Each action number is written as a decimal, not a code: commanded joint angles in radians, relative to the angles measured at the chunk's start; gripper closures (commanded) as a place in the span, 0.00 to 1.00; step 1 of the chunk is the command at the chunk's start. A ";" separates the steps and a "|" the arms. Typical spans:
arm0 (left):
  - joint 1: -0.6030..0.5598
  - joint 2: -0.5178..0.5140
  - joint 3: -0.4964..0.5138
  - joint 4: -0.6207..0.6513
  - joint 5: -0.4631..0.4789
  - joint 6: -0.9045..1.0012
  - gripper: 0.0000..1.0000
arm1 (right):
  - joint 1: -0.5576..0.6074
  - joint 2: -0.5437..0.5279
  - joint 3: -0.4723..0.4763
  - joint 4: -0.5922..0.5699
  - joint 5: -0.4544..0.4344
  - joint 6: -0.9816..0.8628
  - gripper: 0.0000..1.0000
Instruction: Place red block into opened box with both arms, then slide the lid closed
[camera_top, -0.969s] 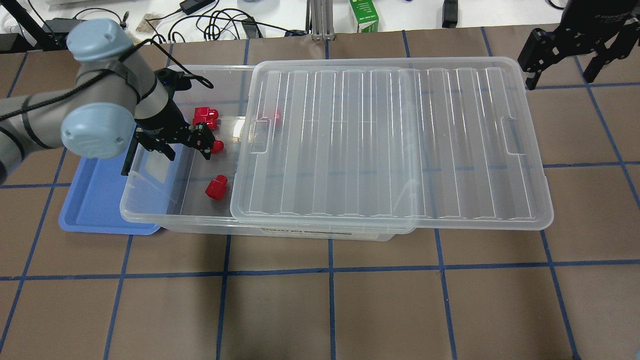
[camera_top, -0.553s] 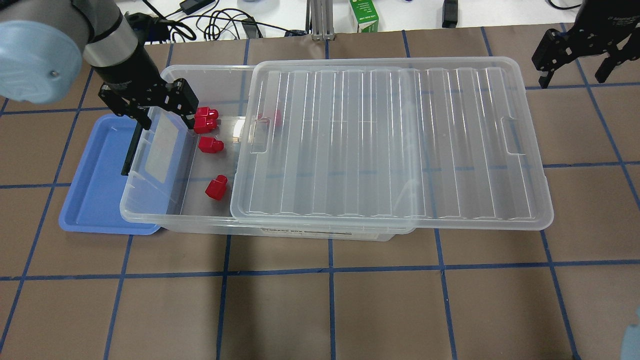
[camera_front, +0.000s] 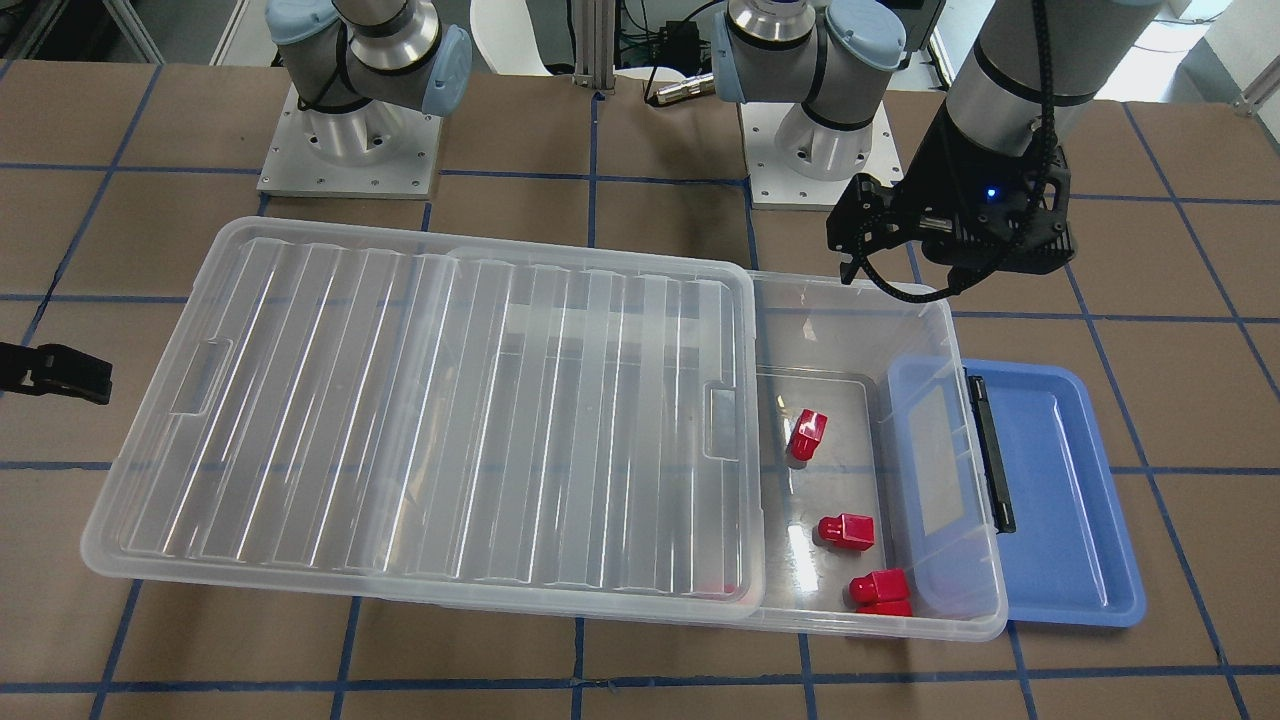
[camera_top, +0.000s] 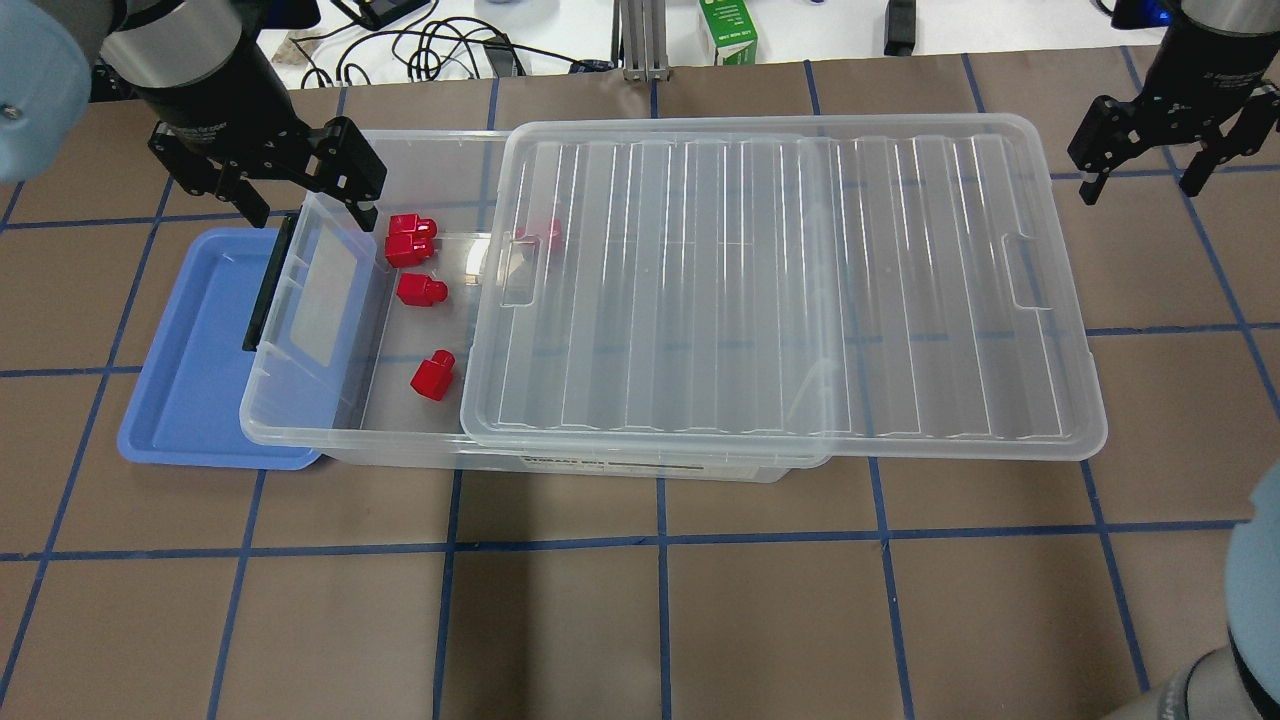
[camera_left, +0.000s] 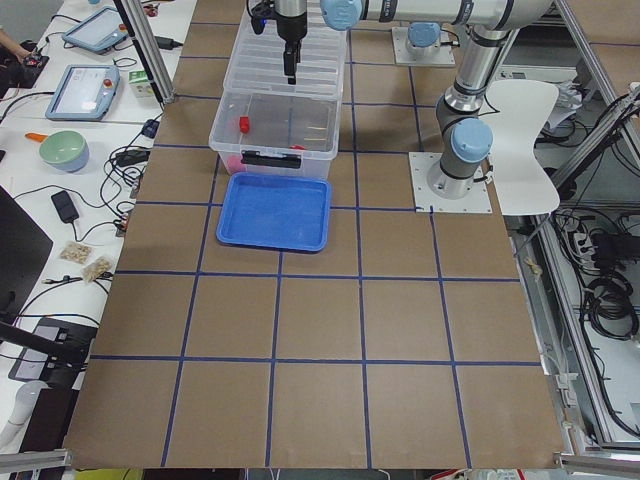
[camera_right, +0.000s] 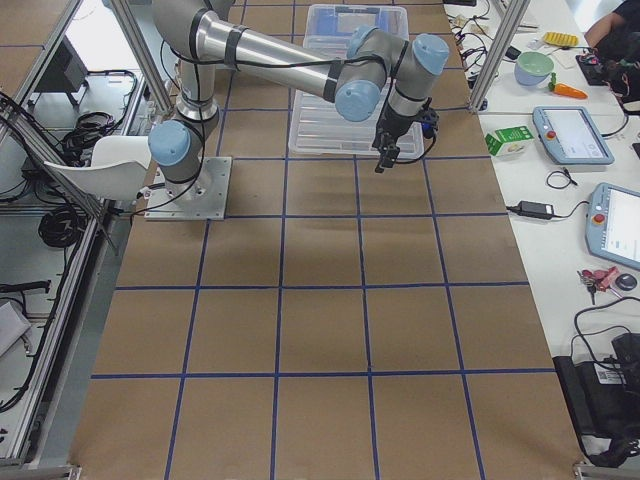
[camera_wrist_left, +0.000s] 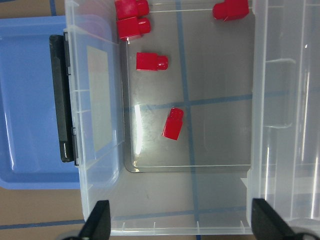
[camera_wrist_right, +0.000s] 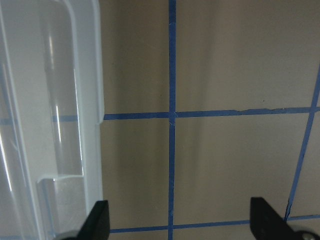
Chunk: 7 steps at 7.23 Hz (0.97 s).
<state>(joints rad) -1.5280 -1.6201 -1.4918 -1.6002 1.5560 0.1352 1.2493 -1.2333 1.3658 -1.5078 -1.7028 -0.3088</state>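
Observation:
The clear box (camera_top: 300, 436) lies across the table, its left end uncovered. The ribbed lid (camera_top: 780, 290) rests on it, shifted right and overhanging the right end. Several red blocks lie on the box floor: one (camera_top: 433, 375) near the front, one (camera_top: 421, 290) in the middle, two (camera_top: 411, 238) stacked at the back, and one (camera_top: 548, 233) under the lid's edge. My left gripper (camera_top: 312, 215) hangs open and empty above the box's far left corner. In its wrist view the fingers (camera_wrist_left: 100, 222) frame the blocks (camera_wrist_left: 173, 123). My right gripper (camera_top: 1140, 185) is open past the lid's far right corner.
A shallow blue tray (camera_top: 190, 380) lies partly under the box's left end, next to the black bar (camera_top: 262, 300). A green carton (camera_top: 727, 30) and cables sit along the back edge. Brown table with blue tape lines (camera_wrist_right: 171, 115) shows below my right gripper.
My left gripper has risen out of the box and drawn back to its far left corner, leaving a red block on the floor. My right gripper shifted slightly.

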 joint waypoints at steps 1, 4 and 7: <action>0.002 0.003 0.004 0.014 -0.034 -0.003 0.00 | -0.010 -0.008 0.062 -0.023 -0.006 -0.044 0.00; 0.002 0.051 -0.010 -0.003 -0.014 -0.072 0.00 | -0.016 -0.012 0.108 -0.020 -0.008 -0.052 0.00; 0.002 0.054 -0.015 -0.003 0.018 -0.115 0.00 | -0.011 -0.015 0.122 -0.025 -0.005 -0.038 0.00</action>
<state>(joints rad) -1.5262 -1.5683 -1.5048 -1.5973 1.5612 0.0269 1.2343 -1.2472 1.4858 -1.5302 -1.7107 -0.3549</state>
